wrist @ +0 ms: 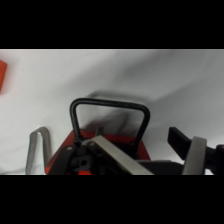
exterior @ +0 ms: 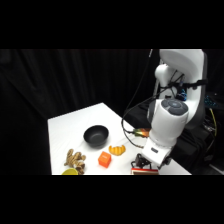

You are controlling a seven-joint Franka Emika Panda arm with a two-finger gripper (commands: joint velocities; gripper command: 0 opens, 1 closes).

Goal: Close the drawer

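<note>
The gripper is hanging low over the drawer, right of the cube and bowl; whether it's clenched, I cannot tell.

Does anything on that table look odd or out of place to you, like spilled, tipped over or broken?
Nothing stands out. The black bowl sits upright on the table, with the orange-red cube and small food items beside it, nothing spilled. The hand is low over the drawer, whose black loop handle looks intact.
</note>
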